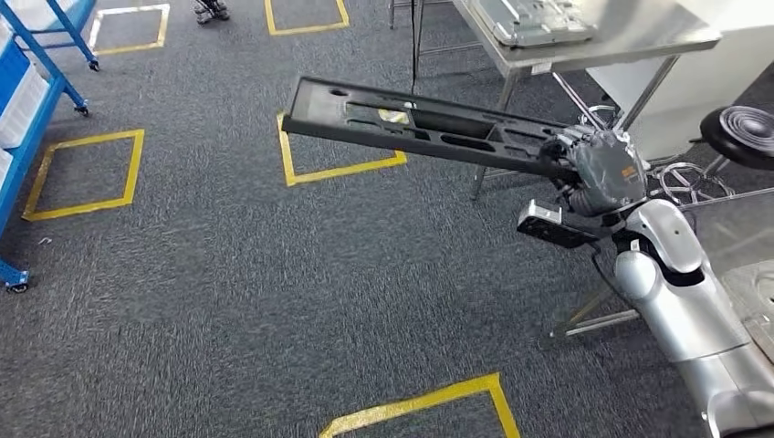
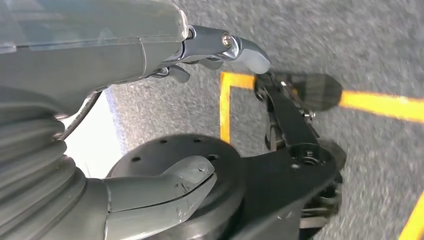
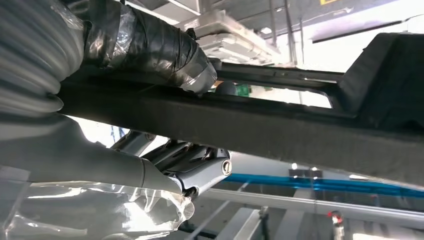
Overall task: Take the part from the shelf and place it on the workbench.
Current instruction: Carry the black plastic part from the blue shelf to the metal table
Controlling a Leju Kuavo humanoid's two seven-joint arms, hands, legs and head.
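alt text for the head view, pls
The robot's right hand grips one end of a long black part, holding it out over grey carpet marked with yellow tape squares. A metal workbench stands behind; a blue shelf at left.

The right hand (image 1: pixel 598 169) grips one end of a long black part (image 1: pixel 415 125), which juts out level away from it over grey carpet marked with yellow tape squares (image 1: pixel 339 164). Beyond the hand stands a steel table (image 1: pixel 639 36); beside it, a black stool (image 1: pixel 744 135).
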